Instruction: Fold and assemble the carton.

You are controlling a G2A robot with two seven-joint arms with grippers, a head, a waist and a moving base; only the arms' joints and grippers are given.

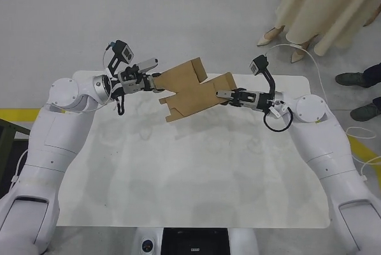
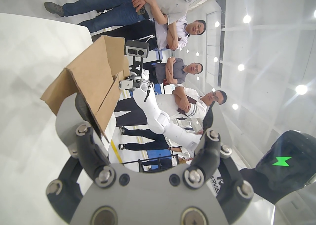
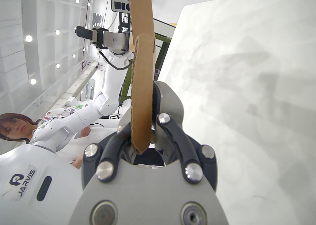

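While aloft, carton [image 1: 188, 90] (brown) in right gripper [image 1: 221, 94]

I'm looking down at a white table [image 1: 190, 185] with rounded corners, standing on a pale grey floor [image 1: 50, 32]. Its top is showing faint grey smudges and scuff marks, thickest across the middle. A yellow line [image 1: 9, 115] is showing on the floor on either side of the table. In the right wrist view the surface is looking matte and lightly mottled, with one rounded corner showing.
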